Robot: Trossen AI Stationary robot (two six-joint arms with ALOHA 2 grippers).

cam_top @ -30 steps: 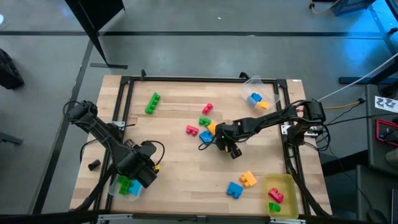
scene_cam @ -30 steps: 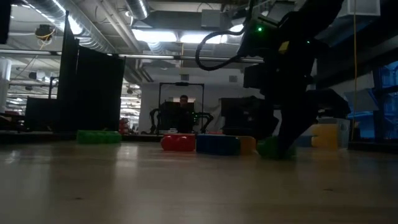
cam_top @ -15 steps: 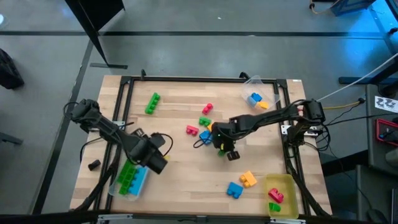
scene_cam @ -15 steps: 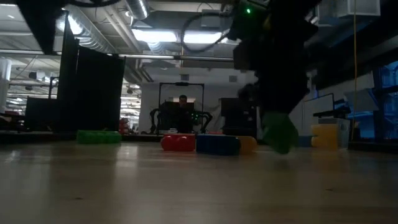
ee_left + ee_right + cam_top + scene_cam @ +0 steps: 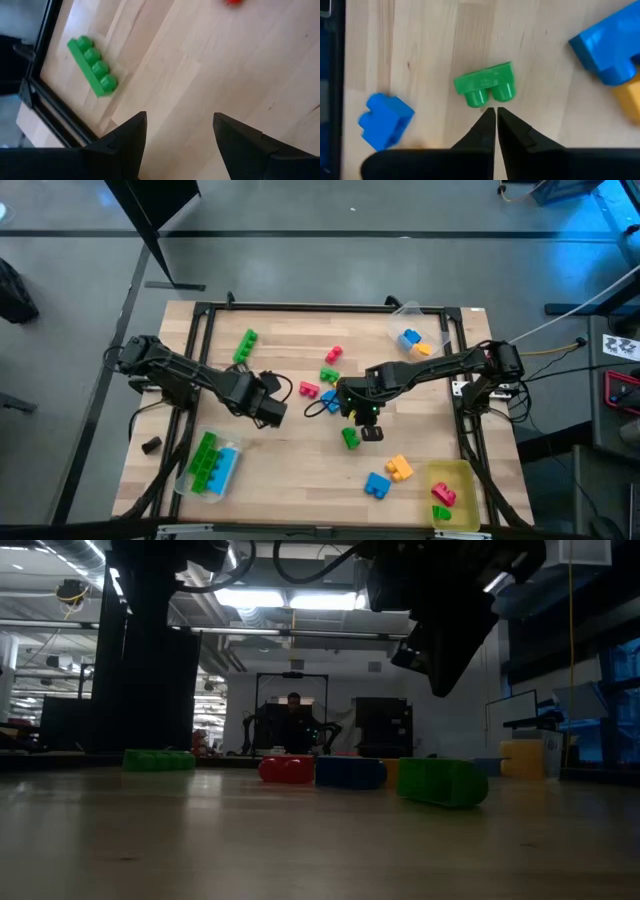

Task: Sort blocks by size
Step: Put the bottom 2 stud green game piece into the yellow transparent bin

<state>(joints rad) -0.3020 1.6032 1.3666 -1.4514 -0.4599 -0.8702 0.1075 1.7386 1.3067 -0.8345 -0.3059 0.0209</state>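
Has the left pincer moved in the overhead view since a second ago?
Yes. The left pincer has moved from the clear tray at the table's near-left corner toward the middle, nearer the red block.

Red block (image 5: 233,2) cut off by left wrist picture's edge, yellow-orange block (image 5: 629,100) cropped in right wrist view, yellow tray (image 5: 456,476) contents too small to size.

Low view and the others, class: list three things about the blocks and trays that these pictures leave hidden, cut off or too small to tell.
1. Low view: the green block hides what lies behind it on the table.
2. High view: the yellow tray holds red and green blocks, too small to tell their sizes.
3. High view: the clear tray holds blue and orange pieces; their number cannot be told.
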